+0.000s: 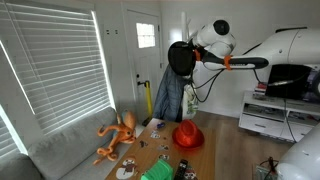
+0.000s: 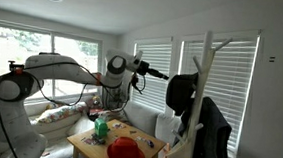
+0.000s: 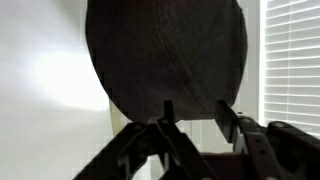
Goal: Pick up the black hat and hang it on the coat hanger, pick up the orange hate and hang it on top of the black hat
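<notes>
Up high at the hanger: the black hat, right against the white pole's upper prongs and above a dark jacket draped lower down. Held out level toward it in both exterior views, the arm, with the gripper touching the hat's side. In the wrist view, mostly dark cloth, the rounded crown filling the top and middle. Below it, the fingers set to either side of the lower rim, with the rim between them. Not clamped on the cloth: the fingers are opening. Cannot tell whether hooked on a prong or only pressed against it. Down on the bench, well apart from all that: the orange hat, lying crown up near the bench edge, beside something green and a few small items too blurred to name. Off on the sofa under the blinds, an orange octopus toy.
</notes>
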